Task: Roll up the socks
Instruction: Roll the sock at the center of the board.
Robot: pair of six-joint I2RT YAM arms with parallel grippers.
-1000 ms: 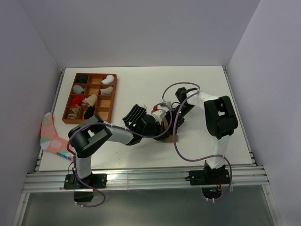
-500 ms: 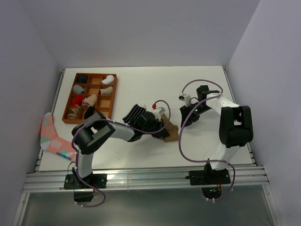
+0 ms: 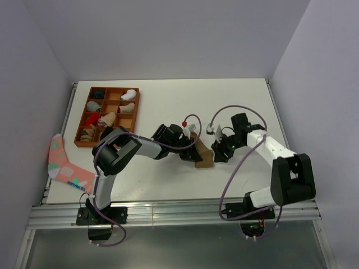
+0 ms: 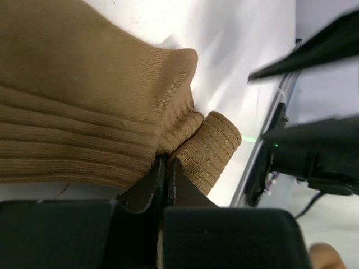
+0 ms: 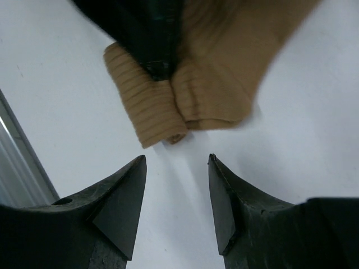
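Right wrist, unlike top external, shows tan sock's (image 5: 216,73) rolled end.

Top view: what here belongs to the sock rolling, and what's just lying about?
In the job:
tan sock, one end rolled
left pincer, shut on that sock
right pincer, open, just short of the rolled end

Lying about:
pink sock, far left
compartment tray
sock bundles in the tray

High rear view down over whole table (image 3: 168,101), both wrist views close-up, sharing the tan sock (image 4: 84,112)
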